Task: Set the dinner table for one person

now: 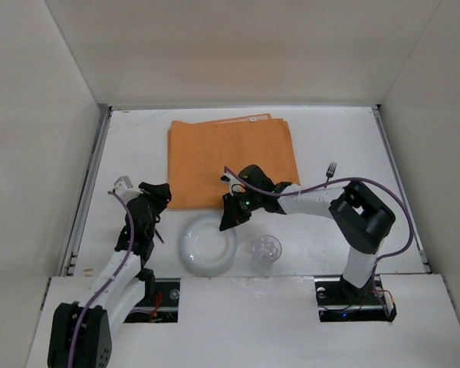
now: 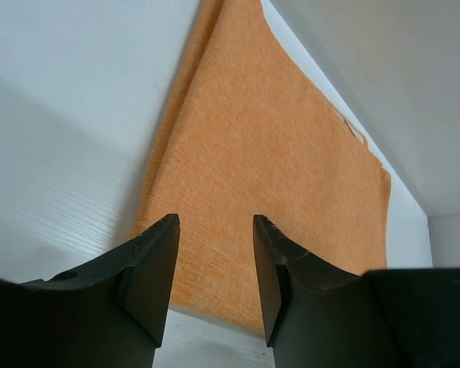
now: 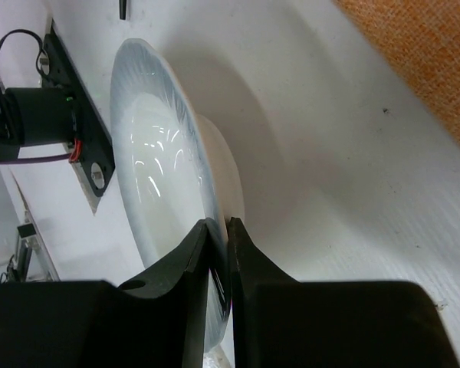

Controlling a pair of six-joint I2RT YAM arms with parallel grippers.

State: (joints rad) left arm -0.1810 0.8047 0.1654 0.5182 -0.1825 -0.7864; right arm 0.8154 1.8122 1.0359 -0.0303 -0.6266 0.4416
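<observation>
A white plate [image 1: 207, 245] with a pale blue rim lies on the dinner table [image 1: 330, 138], near its front edge. My right gripper [image 1: 231, 216] is shut on the plate's far rim; in the right wrist view the rim [image 3: 165, 115] runs between my fingertips [image 3: 218, 230]. An orange placemat [image 1: 231, 157] lies behind the plate. My left gripper [image 1: 155, 201] is open and empty at the placemat's near left corner; the placemat [image 2: 268, 153] fills the left wrist view beyond my gripper [image 2: 215, 230]. A clear glass [image 1: 266, 251] stands right of the plate. A fork [image 1: 330, 170] lies right of the placemat.
White walls enclose the table on the left, back and right. A dark utensil [image 1: 159, 230] lies by the left arm, its tip also in the right wrist view [image 3: 123, 8]. The arm bases sit at the near edge.
</observation>
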